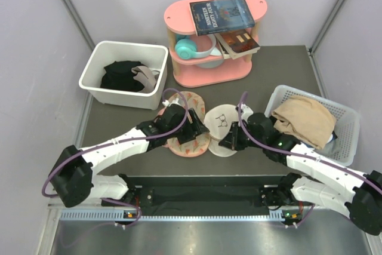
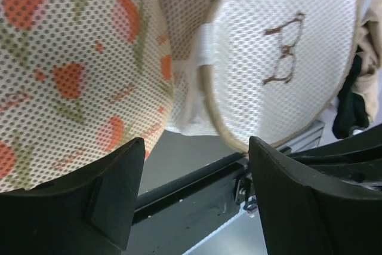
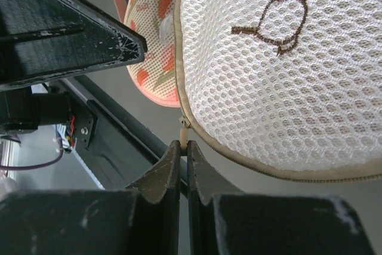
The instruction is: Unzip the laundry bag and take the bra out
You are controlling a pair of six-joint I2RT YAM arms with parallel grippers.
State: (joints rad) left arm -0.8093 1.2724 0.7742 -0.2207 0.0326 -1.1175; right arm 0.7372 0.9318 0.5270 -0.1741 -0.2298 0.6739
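The laundry bag (image 1: 219, 125), a round cream-white mesh pouch with a brown stitched drawing on top and a tan zip band (image 3: 239, 158) around its rim, is lying on the dark table (image 1: 286, 70) near the front edge, just beside a pink floral mesh piece (image 1: 197, 146). The zip is looking closed along the part that is showing. 1 small tan tab (image 3: 184, 127) at the rim is sitting pinched between the fingers of the right gripper (image 3: 184, 150).

Floral piece (image 2: 65, 70) close beside laundry bag (image 2: 280, 52)
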